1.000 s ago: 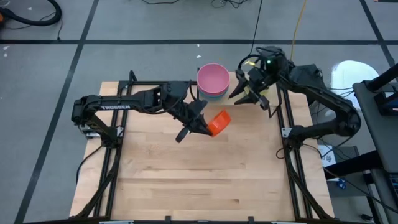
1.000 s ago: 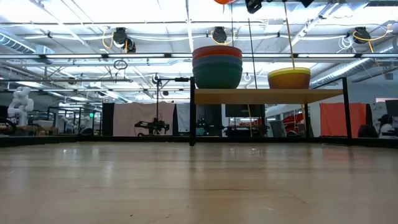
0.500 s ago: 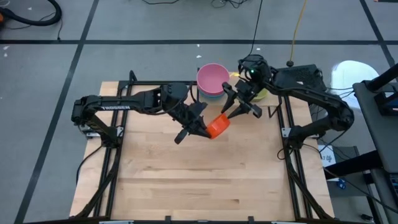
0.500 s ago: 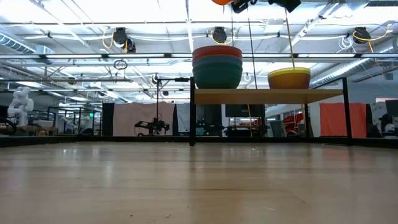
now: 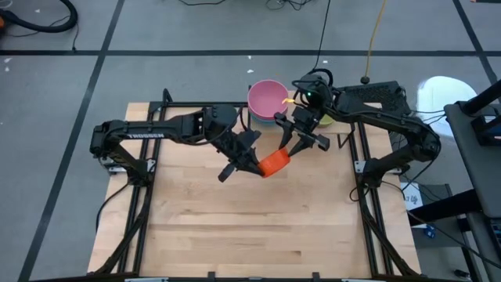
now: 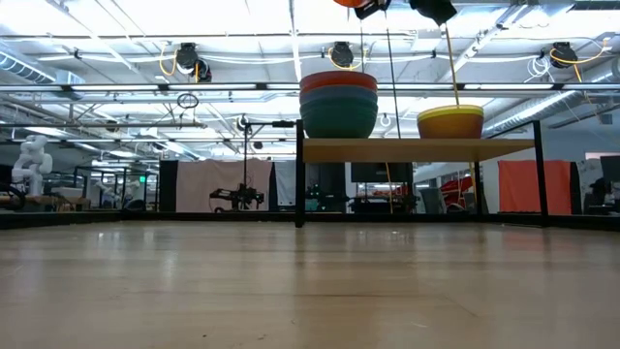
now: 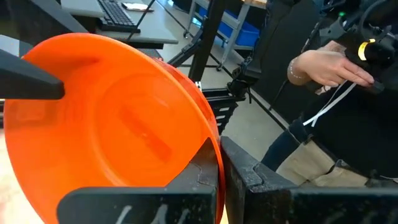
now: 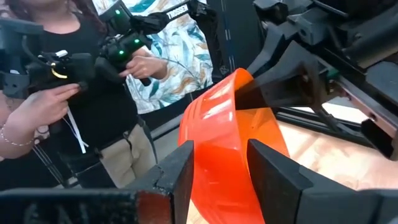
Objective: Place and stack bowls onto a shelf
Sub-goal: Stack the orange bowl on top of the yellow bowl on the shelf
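Your left arm reaches in from the table's left side, elbow bent, and its left hand point(image 5: 252, 163) is clamped on the rim of the orange bowl point(image 5: 274, 164), held tilted on its side above the middle of the table point(image 5: 235, 227). In the left wrist view the bowl point(image 7: 106, 118) shows a smooth, glossy plastic inside with a thin round rim pinched between the dark fingers point(image 7: 249, 174).

Your right arm comes from the right, folded back over the shelf, with the right hand point(image 5: 301, 137) pointed nearly level at the bowl's other side. Its fingers point(image 8: 273, 168) stand apart, one on each side of the bowl's wall point(image 8: 230, 143); you cannot tell from these views whether they touch it.

On the shelf point(image 6: 417, 148), a light-wood board on thin black legs at the table's far edge, you have a nested stack point(image 6: 338, 102) with teal lowest and a pink bowl point(image 5: 268, 98) on top, and a yellow bowl point(image 6: 450, 121) apart on the right.

A person's hands point(image 8: 37, 102) hold controllers beyond the table.
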Tool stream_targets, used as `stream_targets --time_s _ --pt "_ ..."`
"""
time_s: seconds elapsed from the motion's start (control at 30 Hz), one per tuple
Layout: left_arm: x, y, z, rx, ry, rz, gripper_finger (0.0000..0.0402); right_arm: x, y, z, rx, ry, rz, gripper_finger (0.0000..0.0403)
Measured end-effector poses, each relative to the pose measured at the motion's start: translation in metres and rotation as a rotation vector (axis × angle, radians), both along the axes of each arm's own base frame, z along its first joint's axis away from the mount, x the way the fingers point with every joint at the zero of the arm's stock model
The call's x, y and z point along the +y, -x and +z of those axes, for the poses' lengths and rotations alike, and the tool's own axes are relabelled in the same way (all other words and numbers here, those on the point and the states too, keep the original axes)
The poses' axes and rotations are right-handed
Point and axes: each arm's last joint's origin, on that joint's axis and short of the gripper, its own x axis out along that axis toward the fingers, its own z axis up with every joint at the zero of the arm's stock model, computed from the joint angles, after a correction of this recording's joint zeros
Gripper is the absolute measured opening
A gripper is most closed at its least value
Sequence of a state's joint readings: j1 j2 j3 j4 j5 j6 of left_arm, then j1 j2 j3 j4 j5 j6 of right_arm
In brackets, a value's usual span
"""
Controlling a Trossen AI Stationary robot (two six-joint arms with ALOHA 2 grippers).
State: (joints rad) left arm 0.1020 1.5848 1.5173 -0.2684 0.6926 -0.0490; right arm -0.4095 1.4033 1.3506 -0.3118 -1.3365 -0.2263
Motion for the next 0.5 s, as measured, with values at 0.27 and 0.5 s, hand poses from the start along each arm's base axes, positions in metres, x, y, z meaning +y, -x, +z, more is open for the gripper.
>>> stream_targets --time_s 0.27,0.5 --pt "0.0045 0.0004 -0.0005 -0.011 -0.019 0.003 0.0003 0.0030 -0.0014 -0.0003 -0.086 0.057 0.028 0.0081" --pt "0.0045 0.0006 -0.0013 -0.005 -0.021 0.002 0.0006 0.0041 -0.0009 -0.0005 -0.144 0.086 0.057 0.0013"
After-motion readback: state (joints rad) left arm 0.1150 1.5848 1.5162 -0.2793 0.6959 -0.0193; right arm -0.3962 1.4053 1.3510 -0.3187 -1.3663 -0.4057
